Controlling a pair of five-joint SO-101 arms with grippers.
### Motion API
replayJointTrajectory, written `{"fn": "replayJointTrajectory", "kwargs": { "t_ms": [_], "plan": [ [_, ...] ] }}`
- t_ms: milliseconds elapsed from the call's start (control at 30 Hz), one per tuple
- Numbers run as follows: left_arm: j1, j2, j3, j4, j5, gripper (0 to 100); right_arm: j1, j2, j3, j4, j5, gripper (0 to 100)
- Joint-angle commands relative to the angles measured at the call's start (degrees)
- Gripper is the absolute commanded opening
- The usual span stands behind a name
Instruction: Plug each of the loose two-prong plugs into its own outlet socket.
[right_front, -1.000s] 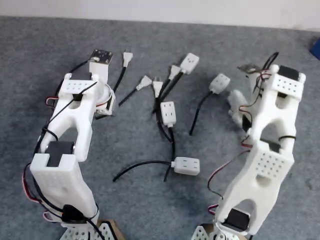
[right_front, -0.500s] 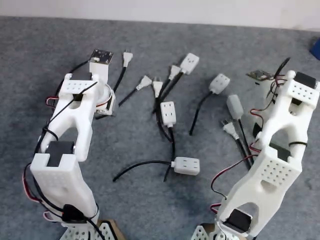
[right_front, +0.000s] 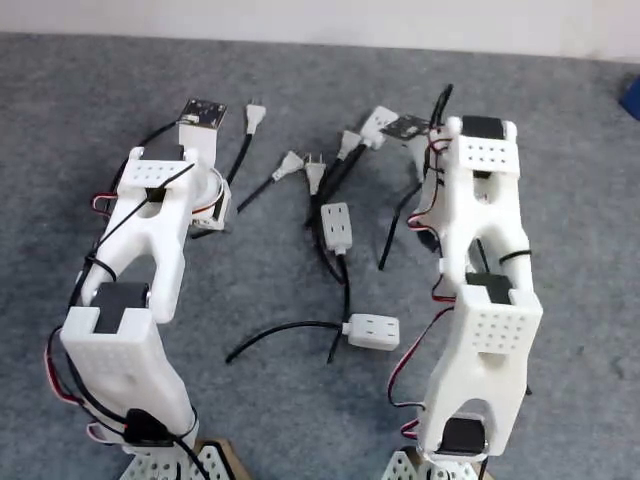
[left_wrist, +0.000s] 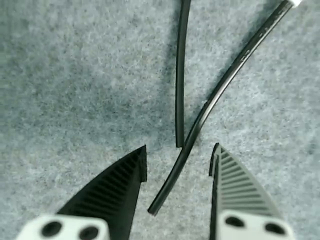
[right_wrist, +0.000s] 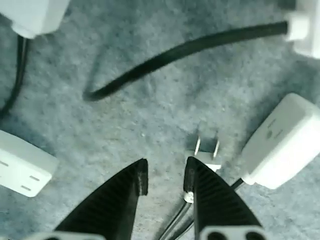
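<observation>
Several white two-prong plugs on black cords lie on the grey carpet, among them one (right_front: 254, 116) at the back and a pair (right_front: 303, 167) near the middle. White outlet sockets lie at the middle (right_front: 336, 226), nearer the front (right_front: 372, 331) and at the back (right_front: 380, 122). My left gripper (left_wrist: 177, 159) is open low over the carpet, with two bare black cord ends (left_wrist: 180, 135) between its fingers. My right gripper (right_wrist: 165, 176) is open by a narrow gap and empty. A plug (right_wrist: 207, 152), prongs pointing away, lies just past one fingertip, beside a socket (right_wrist: 282, 142).
In the right wrist view more sockets (right_wrist: 22, 170) (right_wrist: 35, 15) and a curved black cord (right_wrist: 185, 50) surround the gripper. The right arm (right_front: 480, 230) stretches over the right-hand cords. A small circuit board (right_front: 203, 112) sits at the left arm's wrist.
The right arm first drew back to the right, uncovering a socket and a plug, then swung left and forward over them. The left arm has stayed still.
</observation>
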Motion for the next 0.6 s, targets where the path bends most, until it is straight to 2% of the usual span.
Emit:
{"fn": "replayJointTrajectory", "kwargs": {
  "t_ms": [0,67,300,567],
  "plan": [
    [0.5,-0.4,-0.1,-0.2,0.2,22,2.8,-4.0,-0.2,-0.2,1.6,12.8],
    [0.5,-0.4,-0.1,-0.2,0.2,22,5.3,-4.0,-0.2,0.0,2.4,12.8],
    [0.5,-0.4,0.0,-0.2,0.2,22,9.0,-4.7,4.6,2.0,13.5,12.8],
    [0.6,-0.3,0.0,-0.3,0.2,22,9.4,-10.7,19.6,-9.7,14.4,12.8]
  ]
}}
